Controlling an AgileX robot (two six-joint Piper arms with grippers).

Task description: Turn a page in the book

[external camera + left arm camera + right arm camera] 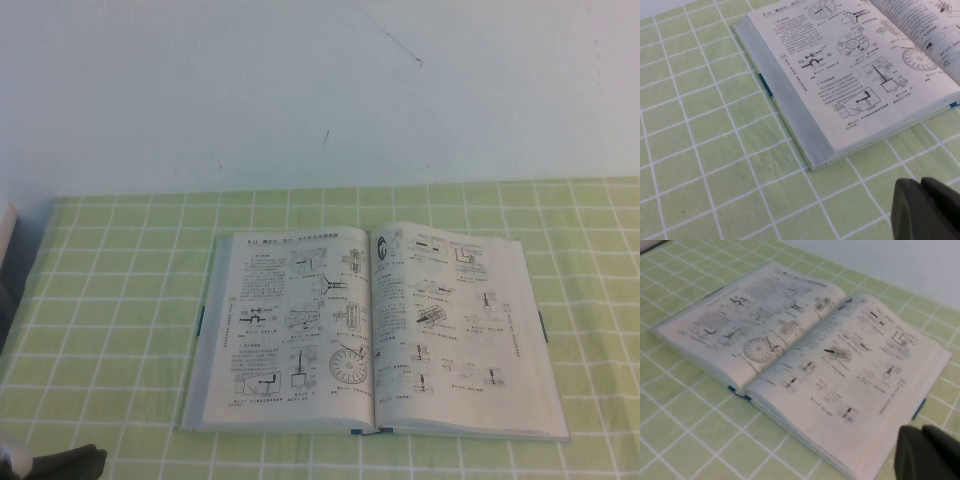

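L gripper is raised at the table's near-left corner, well apart from the book; its tips look pressed together, nothing pinched. Book lies open flat mid-table on the green checked cloth, every page down, diagrams both sides. R gripper hangs just off the book's right-hand page corner; its fingers are together.

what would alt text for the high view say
An open book of machine diagrams lies flat on a green checked tablecloth below a white wall. The left gripper sits at the near left corner; the right gripper is out of view.
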